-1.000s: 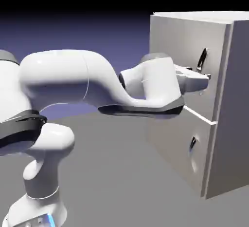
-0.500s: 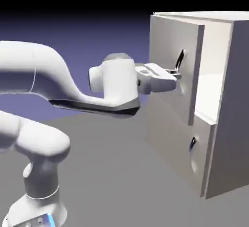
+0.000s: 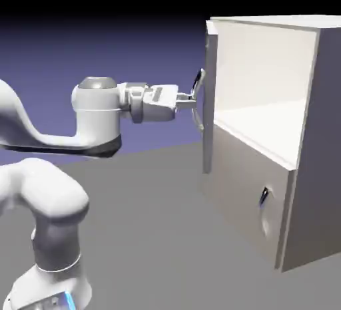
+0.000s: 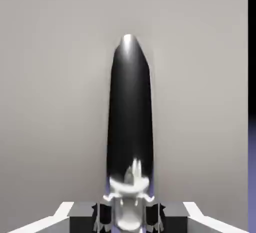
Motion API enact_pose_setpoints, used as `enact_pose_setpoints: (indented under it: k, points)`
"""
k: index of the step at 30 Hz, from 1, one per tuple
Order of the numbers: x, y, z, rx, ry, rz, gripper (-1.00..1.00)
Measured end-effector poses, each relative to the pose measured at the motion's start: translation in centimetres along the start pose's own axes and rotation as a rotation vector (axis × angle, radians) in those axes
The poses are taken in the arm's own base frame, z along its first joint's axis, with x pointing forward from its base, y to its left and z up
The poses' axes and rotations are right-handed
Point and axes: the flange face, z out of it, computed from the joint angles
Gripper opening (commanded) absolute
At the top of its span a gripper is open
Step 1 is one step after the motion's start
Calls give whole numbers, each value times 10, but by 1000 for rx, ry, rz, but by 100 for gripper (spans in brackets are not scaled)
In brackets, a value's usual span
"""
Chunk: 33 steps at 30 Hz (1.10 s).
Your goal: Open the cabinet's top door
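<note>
Exterior view – cabinet: the cabinet [image 3: 293, 136] is seen at the right of the scene, its upper compartment exposed and pale inside.
Exterior view – top door: the top door [image 3: 208, 96] is swung partway open on its left edge and is seen almost edge-on, so that only a narrow strip of panel is shown.
Exterior view – handle: the curved metal handle [image 3: 198, 99] is carried on the door's outer face, towards the arm.
Exterior view – gripper: the gripper [image 3: 188, 101] is held level and is pressed onto the handle; the lower door [image 3: 250, 192] is left shut, its small handle untouched.
Hand view – handle: the handle [image 4: 130, 117] is shown as a long dark bar running up from between the fingers [image 4: 100, 217], against the grey door panel.
Hand view – fingers: they are drawn in almost fully and the bar is clamped between them – centred, not off to one side.
Step in hand: the door is judged only partway open.
How it is done well: the pull should be curved with the hinge's arc, the wrist turned with the door – a straight tug risks the bar slipping out.
</note>
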Motion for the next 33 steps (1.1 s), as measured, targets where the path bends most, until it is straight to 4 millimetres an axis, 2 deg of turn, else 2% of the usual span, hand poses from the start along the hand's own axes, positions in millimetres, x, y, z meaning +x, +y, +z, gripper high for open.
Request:
enact_pose_setpoints:
  k: [10, 18, 24, 33]
  points:
    - [-20, -20, -63, -110, 110, 0, -100]
    - [-43, -43, -115, -209, 208, 0, -100]
    - [-68, -69, -158, -299, 298, 0, -100]
    - [-117, -118, -218, -445, 444, 0, -100]
